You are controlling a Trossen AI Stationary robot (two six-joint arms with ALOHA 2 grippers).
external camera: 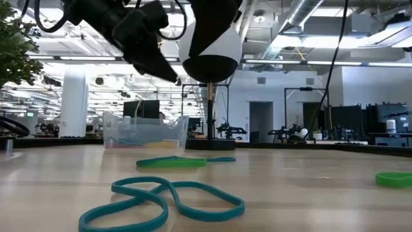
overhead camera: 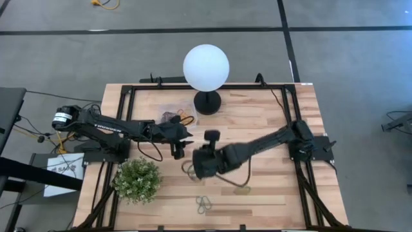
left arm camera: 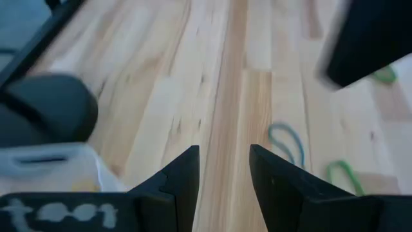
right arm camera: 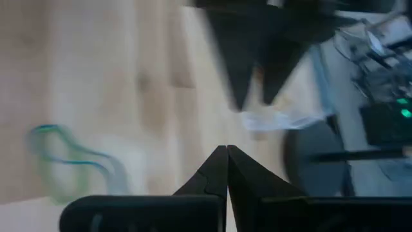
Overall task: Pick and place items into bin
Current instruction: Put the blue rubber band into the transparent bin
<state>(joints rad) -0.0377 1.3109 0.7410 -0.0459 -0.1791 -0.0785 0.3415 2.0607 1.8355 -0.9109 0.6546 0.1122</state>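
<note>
Lying flat, a teal band stretches sideways; right gripper closed empty, left gripper parted.

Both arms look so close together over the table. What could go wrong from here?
The left gripper and right gripper hang near each other, so the arms might bump. The right gripper's fingers are shut with no band visible between them, so it may carry nothing to the clear bin.

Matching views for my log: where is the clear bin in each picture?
High: bin left of the lamp base.
Low: bin left of centre, far back.
Left wrist: bin lower-left corner, blurred.
Right wrist: bin right of centre, blurred.
Shared landmark: the lamp base beside it.
</note>
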